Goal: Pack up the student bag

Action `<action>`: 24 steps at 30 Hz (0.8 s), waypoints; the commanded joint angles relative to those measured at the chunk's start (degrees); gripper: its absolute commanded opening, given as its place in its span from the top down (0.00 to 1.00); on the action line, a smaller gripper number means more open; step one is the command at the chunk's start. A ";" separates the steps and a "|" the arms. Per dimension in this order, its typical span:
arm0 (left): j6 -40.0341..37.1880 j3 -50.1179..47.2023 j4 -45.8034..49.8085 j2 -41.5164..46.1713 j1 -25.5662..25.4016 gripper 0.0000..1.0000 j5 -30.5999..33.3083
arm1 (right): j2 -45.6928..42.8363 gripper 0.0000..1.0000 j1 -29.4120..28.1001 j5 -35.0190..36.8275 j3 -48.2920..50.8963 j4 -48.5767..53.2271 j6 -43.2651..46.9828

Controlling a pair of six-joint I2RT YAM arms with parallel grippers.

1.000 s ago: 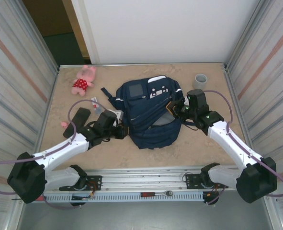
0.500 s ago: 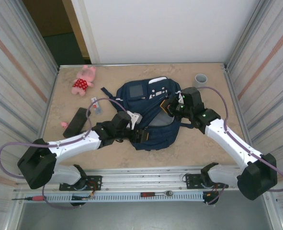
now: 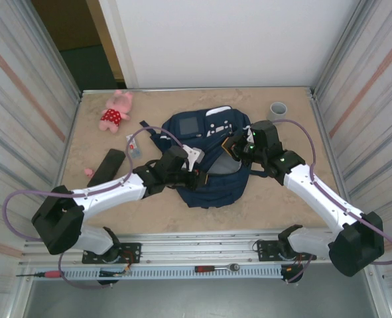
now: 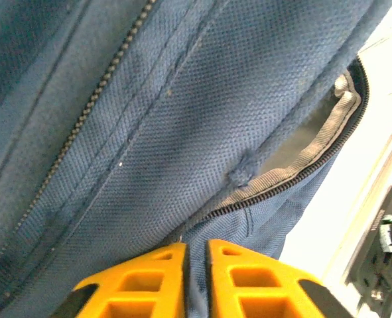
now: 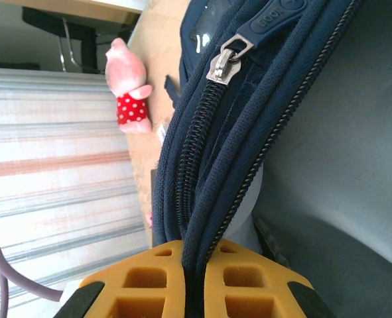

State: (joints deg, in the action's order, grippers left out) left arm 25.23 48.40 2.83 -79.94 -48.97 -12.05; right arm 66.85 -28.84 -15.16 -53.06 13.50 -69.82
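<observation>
Counter [image 3: 262, 205]: carries everything noted below.

Student bag [image 3: 215, 191]: lies flat mid-counter, directly between the two end effectors and touching both. Its long axis runs from the arm bases toward the far wall, with the grey panel at the far end. The compartment mouth [image 4: 315, 142] gapes and shows pale lining.

Left end effector [image 3: 199, 176]: fingers pressed nearly together, pinching a fold of navy fabric just below the zip line, as the wrist view [image 4: 196, 278] shows.

Right end effector [image 3: 234, 147]: pads clamped on the zipped rim of the opening [image 5: 196, 278]. The zip pull [image 5: 225, 59] sits farther along that edge.

Loose items: the black case [image 3: 106, 167] lies left of the left end effector, well apart. The pink plush [image 3: 116, 111] lies beyond the case. The grey cup [image 3: 278, 110] stands beyond the right end effector.

Assessment: the left arm is nearer the case and the plush. Fetching either means freeing its pinch, and the mouth may then sag. The bag's loose strap [image 3: 149, 129] lies across that path.
</observation>
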 commanded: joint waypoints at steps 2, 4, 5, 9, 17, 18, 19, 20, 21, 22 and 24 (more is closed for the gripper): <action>-1.21 0.52 1.45 0.66 -0.42 0.86 2.69 | -0.35 1.00 -0.78 -0.64 -3.15 -3.21 1.00; -1.06 0.14 3.09 0.61 -0.42 0.77 3.43 | -0.35 1.00 -0.82 -0.73 -3.24 -3.21 0.92; -0.93 -0.01 3.58 0.56 -0.42 0.75 3.42 | -0.39 1.00 -0.78 -0.73 -3.28 -3.21 0.95; -0.79 -0.16 4.76 -0.16 -1.12 0.71 3.09 | -0.33 1.00 -0.91 -0.67 -3.12 -3.37 0.86; 0.30 0.70 7.17 -3.10 -2.31 0.70 7.64 | -0.88 1.00 -0.87 -0.75 -3.03 -3.30 0.84; 0.48 0.98 8.04 -3.20 -2.27 0.74 8.56 | -0.94 1.00 -0.87 -0.67 -3.10 -3.21 0.93; 0.68 1.22 8.82 -3.23 -2.29 0.79 9.76 | -1.16 1.00 -0.82 -0.65 -3.10 -3.08 1.05; 0.64 1.09 9.26 -2.98 -2.21 0.84 10.61 | -1.27 1.00 -0.71 -0.63 -3.13 -2.90 1.24; 0.60 0.92 9.58 -2.51 -2.23 0.89 11.15 | -1.30 1.00 -0.48 -0.88 -3.18 -2.42 1.57; 0.56 0.51 9.60 -1.90 -2.14 0.91 11.27 | -1.40 1.00 -0.11 -1.06 -3.15 -2.00 1.77; 0.60 -0.68 9.47 -0.27 -1.60 0.95 10.94 | -1.82 1.00 1.28 -1.76 -3.03 -0.84 2.20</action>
State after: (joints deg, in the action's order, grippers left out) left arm 25.65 48.40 9.19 -82.24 -51.18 -4.97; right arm 66.89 -28.73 -15.33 -53.06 14.26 -69.78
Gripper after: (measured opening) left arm 0.069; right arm 0.078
